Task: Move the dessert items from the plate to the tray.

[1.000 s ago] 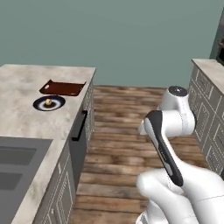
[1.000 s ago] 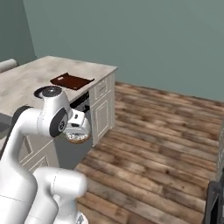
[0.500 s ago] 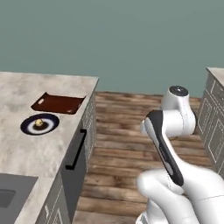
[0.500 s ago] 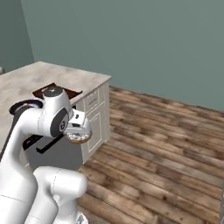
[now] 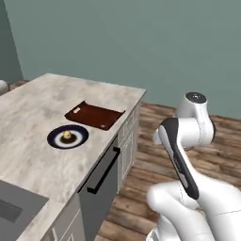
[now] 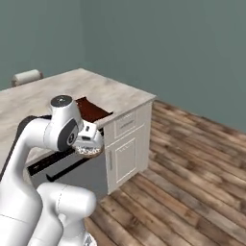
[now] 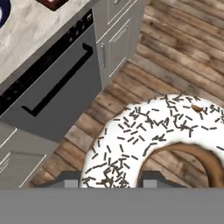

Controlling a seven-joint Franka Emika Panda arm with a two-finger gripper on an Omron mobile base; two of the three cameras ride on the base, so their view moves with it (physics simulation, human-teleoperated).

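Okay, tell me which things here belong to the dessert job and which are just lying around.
Job:
- small tan speckled lump
- round navy plate
- dark reddish-brown tray
- white-iced sprinkled doughnut in the shut gripper

Lying about:
- white seat back
- grey sink

Base views flanking, sharing counter point(image 5: 37, 155); hand view downward.

Simulated kitchen with a plain teal-green wall point(image 5: 141, 42) and a floor of dark, weathered wooden planks point(image 6: 192, 158). Pale marbled stone counter point(image 5: 33, 141) over grey panelled cabinets point(image 6: 126, 149), with a dark dishwasher front point(image 7: 52, 92) bearing a long black handle point(image 5: 104, 170); edge of a grey sink point(image 5: 16, 207) at lower left. White seat back beyond the counter's far edge; even, shadowless lighting.
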